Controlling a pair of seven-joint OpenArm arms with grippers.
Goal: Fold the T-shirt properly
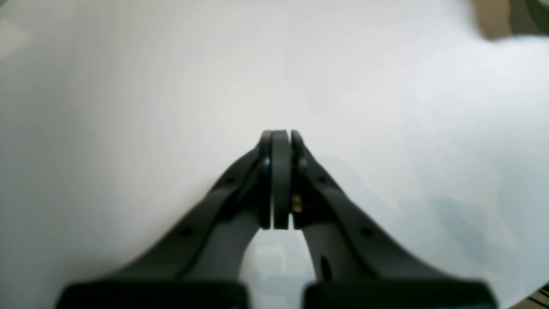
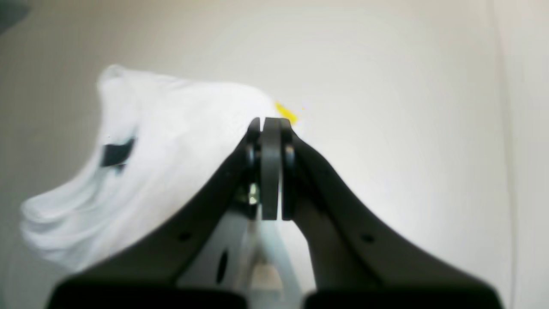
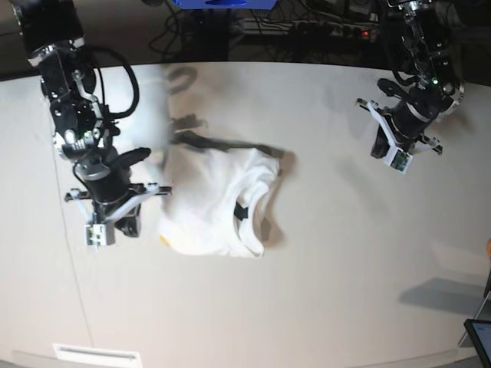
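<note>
The T-shirt (image 3: 209, 201) lies folded into a compact white bundle on the table, left of centre, plain side up. Its collar with a dark label (image 3: 242, 212) faces right, and a bit of yellow print (image 3: 163, 241) shows at its lower left corner. My right gripper (image 3: 129, 226) is shut and empty just left of the shirt. In the right wrist view the gripper (image 2: 271, 122) has its tips at the edge of the shirt (image 2: 150, 167), near the yellow print (image 2: 285, 112). My left gripper (image 3: 380, 146) is shut and empty far right; in its wrist view the gripper (image 1: 281, 135) is over bare table.
Cables and a power strip (image 3: 307, 27) run along the table's far edge. A dark tablet corner (image 3: 480, 337) sits at the lower right. A white label (image 3: 96, 354) lies at the front left edge.
</note>
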